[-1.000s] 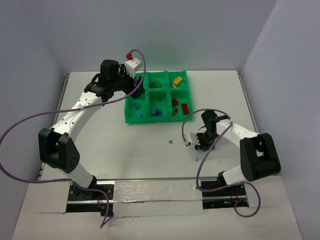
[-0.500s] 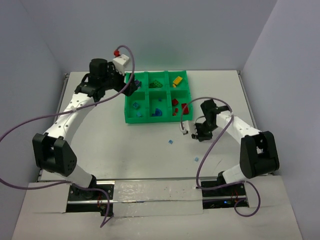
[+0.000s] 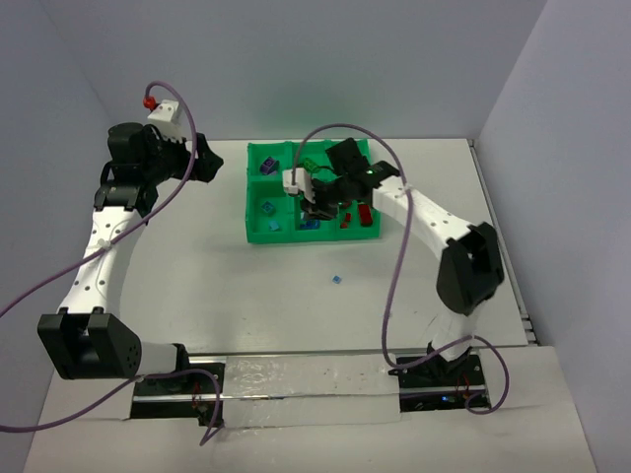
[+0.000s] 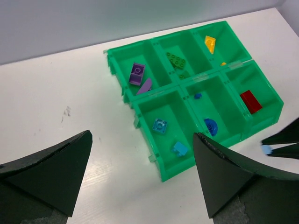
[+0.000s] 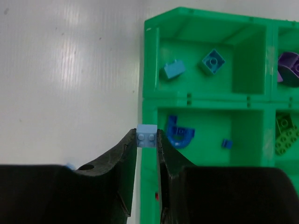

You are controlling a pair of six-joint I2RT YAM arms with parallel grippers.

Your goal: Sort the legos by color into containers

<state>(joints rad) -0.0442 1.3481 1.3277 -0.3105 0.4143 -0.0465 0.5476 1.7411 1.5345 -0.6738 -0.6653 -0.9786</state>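
White tabletop and pale lilac walls frame the green tray (image 3: 258,235), whose six compartments already hold sorted pieces. The right gripper (image 5: 146,145) is clamped on a small light-blue brick (image 5: 147,138), pinched only at the very tips of its fingers. In the right wrist view the brick hangs above the tray's outer wall, beside the dark-blue compartment (image 5: 205,154) and short of the light-blue compartment (image 5: 201,79), where two matching bricks lie. The left gripper (image 3: 205,164) is spread wide and holds nothing; it sits off the tray's left side.

Risks, as I judge them:
- Letting go here would probably put the brick on the wall, so it could bounce back onto the table or roll in with the dark-blue pieces. The cause is that the gripper is not yet over the right cell.
- The shallow fingertip hold could let so small a brick twist or slip out during the sideways move.
- Coming down too close to the wall could nudge the tray.

Compared with a second ago, the right arm has left the near-right table, where it stood low beside a small blue piece. That piece is now hidden behind the arm's cable. The left arm has swung away from the tray's far-left cell. A stray blue piece (image 3: 337,280) lies where it did.
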